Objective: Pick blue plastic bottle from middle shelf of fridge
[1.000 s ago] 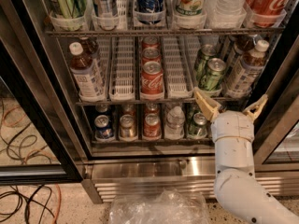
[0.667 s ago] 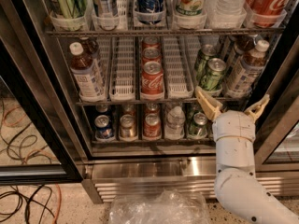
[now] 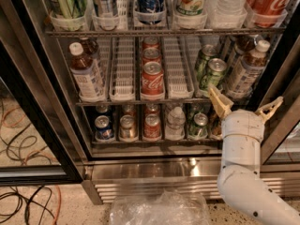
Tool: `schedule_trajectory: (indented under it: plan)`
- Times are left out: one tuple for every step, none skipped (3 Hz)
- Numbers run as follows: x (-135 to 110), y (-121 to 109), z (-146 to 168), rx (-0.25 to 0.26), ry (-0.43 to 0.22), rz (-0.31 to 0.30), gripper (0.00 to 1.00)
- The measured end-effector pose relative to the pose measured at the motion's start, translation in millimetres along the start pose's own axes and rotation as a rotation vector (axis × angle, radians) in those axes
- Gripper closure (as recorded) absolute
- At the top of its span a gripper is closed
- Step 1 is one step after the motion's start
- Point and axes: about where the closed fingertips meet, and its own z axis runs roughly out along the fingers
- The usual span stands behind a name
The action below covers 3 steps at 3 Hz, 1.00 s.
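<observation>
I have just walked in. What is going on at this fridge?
A robot arm reaches toward the fridge. Its tool is open and empty, at the right end of the middle shelf, close to a blue plastic bottle. Nothing is grasped yet. A second bottle of the same kind stands at the left end.

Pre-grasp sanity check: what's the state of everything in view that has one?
fridge: door open.
middle shelf: second and fourth lanes bare in front.
left blue plastic bottle: standing, capped, untouched.
right blue plastic bottle: standing, capped, untouched.
Coca-Cola can: upright, front of centre lane.
green cans: upright.
gripper: open, empty, low right, just below the middle shelf's front edge.
</observation>
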Motion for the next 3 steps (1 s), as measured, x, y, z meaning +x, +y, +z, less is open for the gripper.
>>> schedule_trajectory:
  plan:
    - [-0.6,-2.0,0.4,0.007,-0.002,0.000,0.00]
    - [-0.6,-2.0,0.4,0.007,-0.002,0.000,0.19]
    - [-0.5,-2.0,0.4,0.007,-0.002,0.000,0.40]
